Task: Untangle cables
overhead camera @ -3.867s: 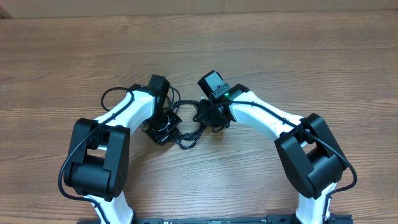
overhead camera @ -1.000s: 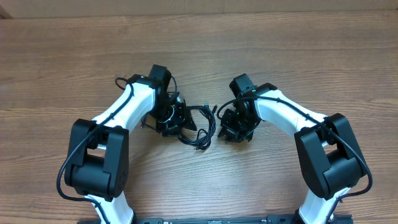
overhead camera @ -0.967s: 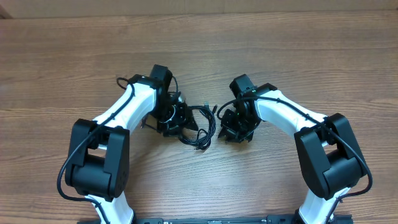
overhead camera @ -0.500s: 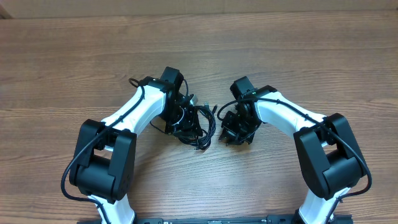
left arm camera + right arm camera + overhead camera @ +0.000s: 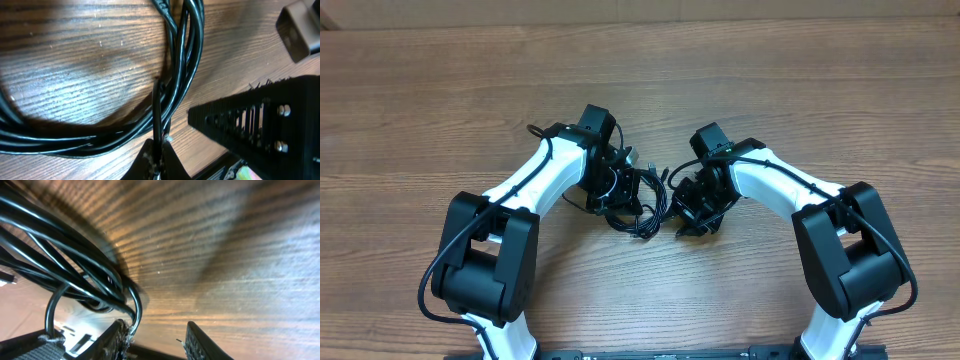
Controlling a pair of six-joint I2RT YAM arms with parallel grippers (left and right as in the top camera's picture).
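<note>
Where the wood-grained bench (image 5: 820,80) stretches open on every side, the thin, glossy black cables (image 5: 645,205) are heaped in round loops near its middle. One strand is pinched between the left fingers (image 5: 174,169); the right fingers (image 5: 200,342) are spread apart beside a loop.

**Clearance around the two grippers, overhead and wrist views.** The coil of cables (image 5: 648,205) lies between the left gripper (image 5: 630,192) and the right gripper (image 5: 686,216). It fills the narrow gap, so neither gripper has a straight path toward the other. In the left wrist view, the right gripper (image 5: 260,125) stands just beyond the loops as a second obstacle. Ahead of the right gripper's parted fingers (image 5: 200,340) the counter (image 5: 225,255) is bare wood, and strands crowd only the side toward the left gripper. Outward from both grippers, toward the far edge, the counter is unobstructed.
</note>
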